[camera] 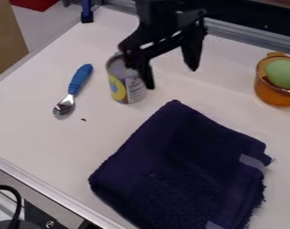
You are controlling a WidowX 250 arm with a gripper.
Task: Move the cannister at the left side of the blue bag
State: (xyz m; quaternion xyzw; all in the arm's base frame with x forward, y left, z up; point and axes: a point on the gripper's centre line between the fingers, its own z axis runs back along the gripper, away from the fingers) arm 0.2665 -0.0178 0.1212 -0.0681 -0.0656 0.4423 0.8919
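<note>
My gripper (pixel 171 77) looks like matt black plastic. The dark blue cloth (pixel 177 170) is rough and fuzzy, with 2 smoother strips. Above and left of the cloth, the canister (pixel 130 89) looks metal, with a smooth printed wrap; farther left, the spoon (pixel 72 91) joins glossy metal to a blue plastic handle. Above and right of the cloth, the orange cup (pixel 273 95) is glossy, its green oval (pixel 283 74) smooth and matt. The tabletop (pixel 40 134) looks smooth.
</note>
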